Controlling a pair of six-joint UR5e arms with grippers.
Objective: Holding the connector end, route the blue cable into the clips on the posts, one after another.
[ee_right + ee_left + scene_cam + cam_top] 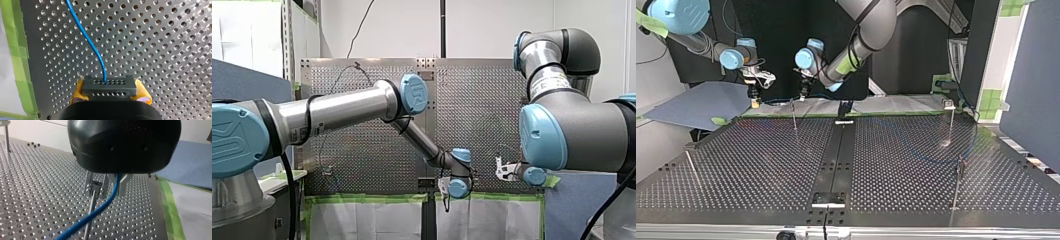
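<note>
Clamping, top view's left: my right gripper (755,100) hangs over the table's far edge, its yellow pads (78,91) pressed on both sides of the dark connector (109,88).
Cable exit: the blue cable (87,42) leaves the connector's face and runs away over the perforated table (162,50), near a strip of green tape (17,57).
Just right of it: my left gripper (803,95), black, its metal fingers (122,185) drawn narrow around the cable, which passes between them and trails down toward the wrist camera.
Post: a thin post (90,215) stands beside those fingers, its clip (96,188) at fingertip height, with the cable just beside it.
Slack: a faint blue curve on the table right of centre may be the cable's loose run; the top view is too dim to be sure.
Right side: a far post (952,122) and a near post (957,185), both well apart from the grippers.
</note>
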